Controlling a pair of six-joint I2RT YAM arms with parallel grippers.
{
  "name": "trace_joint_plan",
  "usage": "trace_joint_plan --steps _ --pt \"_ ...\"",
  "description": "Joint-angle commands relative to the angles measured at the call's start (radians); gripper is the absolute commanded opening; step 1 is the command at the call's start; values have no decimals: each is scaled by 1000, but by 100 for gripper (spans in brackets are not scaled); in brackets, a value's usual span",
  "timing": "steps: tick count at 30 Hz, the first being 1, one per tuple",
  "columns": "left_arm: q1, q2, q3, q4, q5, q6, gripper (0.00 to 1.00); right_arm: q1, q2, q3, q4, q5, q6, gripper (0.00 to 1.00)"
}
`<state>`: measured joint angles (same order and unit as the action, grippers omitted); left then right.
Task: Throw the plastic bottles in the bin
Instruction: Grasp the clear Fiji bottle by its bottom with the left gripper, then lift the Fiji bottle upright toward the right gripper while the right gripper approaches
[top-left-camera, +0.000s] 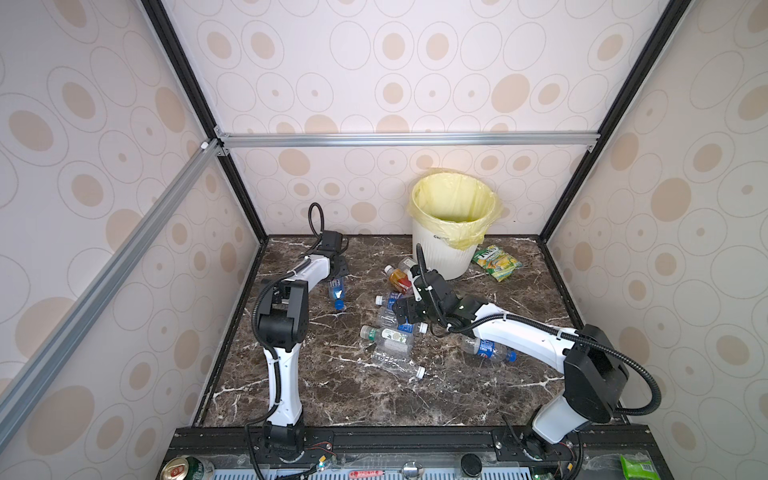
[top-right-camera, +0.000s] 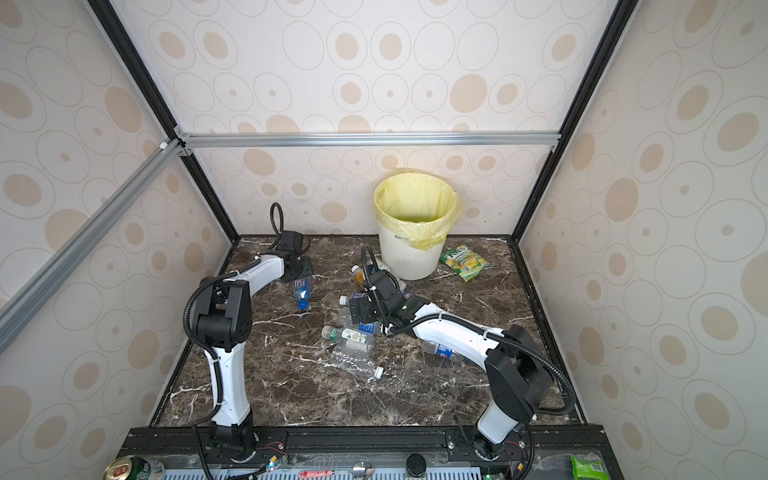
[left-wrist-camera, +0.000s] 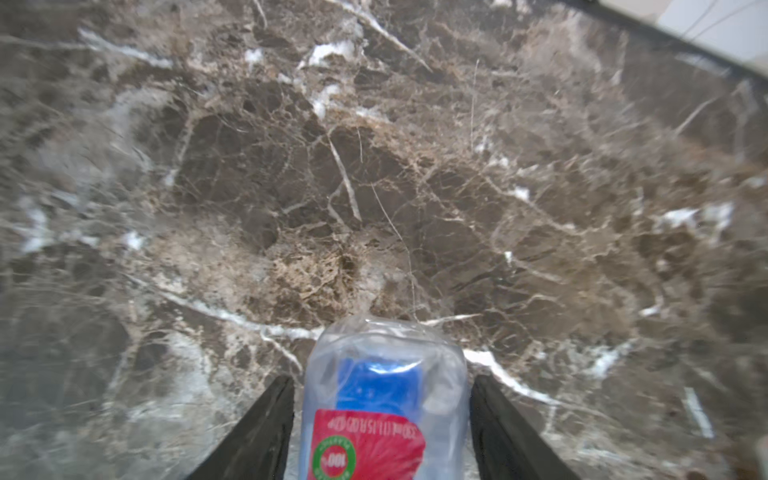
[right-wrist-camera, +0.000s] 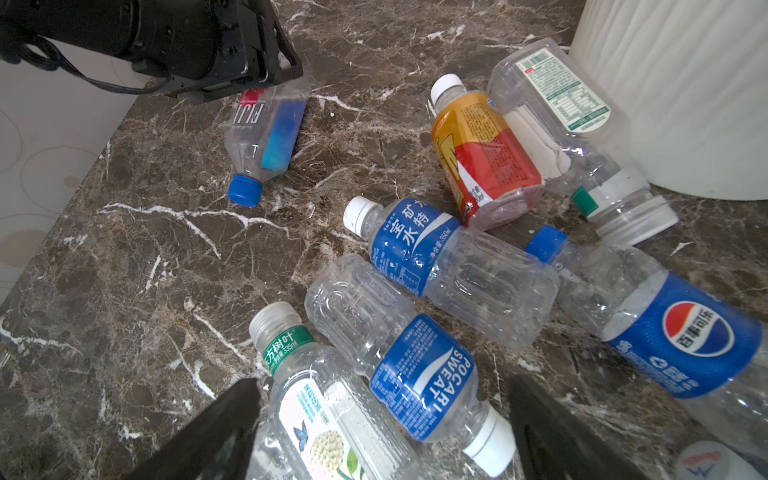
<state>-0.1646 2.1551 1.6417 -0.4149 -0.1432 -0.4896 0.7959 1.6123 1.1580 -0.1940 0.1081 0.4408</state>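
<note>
Your left hand (left-wrist-camera: 381, 378) is down on the worktop (left-wrist-camera: 374, 187), jaws part open on either side of the Fiji bottle (right-wrist-camera: 266, 133). Thin gaps show on both sides, so it isn't squeezing. That bottle lies flat, blue cap pointing away from the hand.

Your right hand (right-wrist-camera: 382, 381) hangs wide open and empty over the main heap, with the Pocari bottle (right-wrist-camera: 424, 374) and the green-cap bottle (right-wrist-camera: 307, 395) right under it. Further out are the orange bottle (right-wrist-camera: 482, 162) and a Pepsi bottle (top-left-camera: 484, 348) under the right arm.

The bin (top-left-camera: 440, 257) stands at the back, and no bottle shows inside it from above. The job looks barely started: at least eight bottles on the worktop, none lifted yet. The snack packet (top-left-camera: 496, 262) stays out.
</note>
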Motion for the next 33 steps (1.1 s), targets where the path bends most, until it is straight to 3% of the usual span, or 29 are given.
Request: trace_joint_plan --steps 1,18,27,33 --pt "-24 25 53 -113 -124 91 66 6 -17 -4 4 12 7 96" --pt "-29 68 86 -144 -92 85 52 7 2 -16 175 -49 23 97" --pt "24 3 28 -77 87 13 46 18 20 -30 268 -38 49 97" --pt "58 -95 -78 53 306 -80 44 20 41 -26 303 -26 106 97"
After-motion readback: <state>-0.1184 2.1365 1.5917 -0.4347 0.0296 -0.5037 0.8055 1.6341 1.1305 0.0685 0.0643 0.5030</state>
